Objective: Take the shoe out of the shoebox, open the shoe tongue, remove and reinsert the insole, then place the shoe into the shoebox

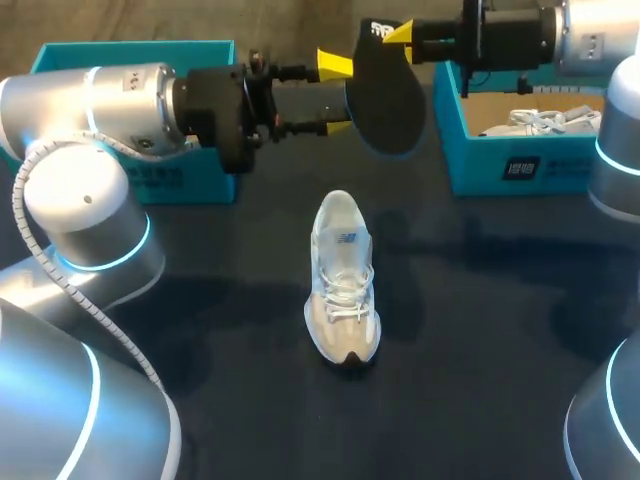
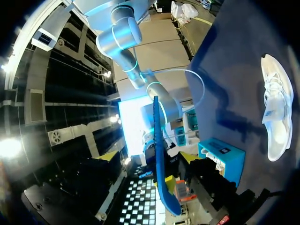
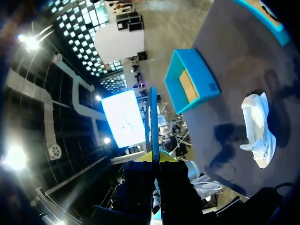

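Note:
A white shoe (image 1: 343, 282) stands upright on the dark table, toe toward me; it also shows as the shoe (image 2: 274, 108) and the shoe (image 3: 258, 129) in the wrist views. Above the table hangs a dark insole (image 1: 390, 95). My right gripper (image 1: 396, 36) is shut on its far end. My left gripper (image 1: 338, 95) is open, with its yellow tips on either side of the insole's near edge and apart from it. In the left wrist view the insole (image 2: 159, 154) runs edge-on between the left gripper (image 2: 152, 161). The right gripper (image 3: 157, 159) pinches the insole (image 3: 153, 117).
A teal shoebox (image 1: 520, 165) at the back right holds another white shoe (image 1: 545, 122). A second teal box (image 1: 190, 180) stands at the back left behind my left arm. Bare dark tabletop (image 1: 480, 330) lies around the shoe.

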